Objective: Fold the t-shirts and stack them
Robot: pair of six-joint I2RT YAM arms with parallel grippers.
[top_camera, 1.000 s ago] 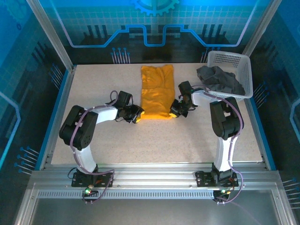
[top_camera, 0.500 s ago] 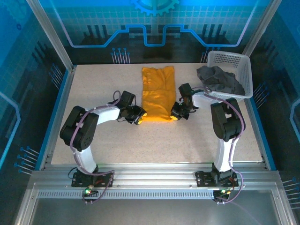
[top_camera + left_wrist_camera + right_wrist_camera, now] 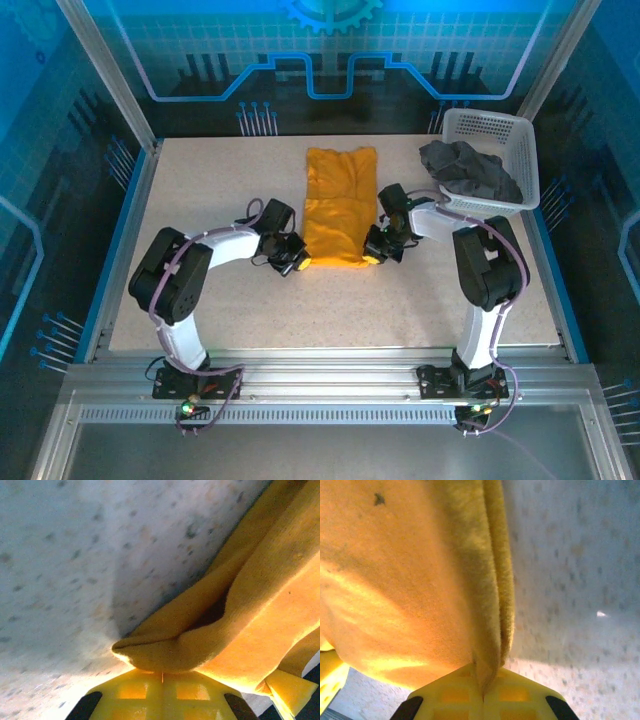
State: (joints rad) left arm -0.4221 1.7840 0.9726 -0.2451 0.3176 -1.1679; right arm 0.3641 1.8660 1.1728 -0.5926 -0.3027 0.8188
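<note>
Sitting right of orange t-shirt [image 3: 338, 205]: white basket [image 3: 492, 124] holding grey t-shirt [image 3: 470, 172]

- My top camera gives even, cool light, sharp, with faint shadows on the table [image 3: 200, 200]
- My wrist feeds are soft and close: the orange-yellow t-shirt [image 3: 260, 605] glows, glare washes its lower folds, table speckle blurs

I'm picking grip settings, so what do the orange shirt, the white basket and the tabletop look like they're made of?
The orange shirt: soft matte knit, probably cotton, with fuzzy nap and limp folds. The basket: white plastic, likely moulded, rigid lattice walls. The tabletop: hard, speckled, maybe stone-look laminate, smooth.
</note>
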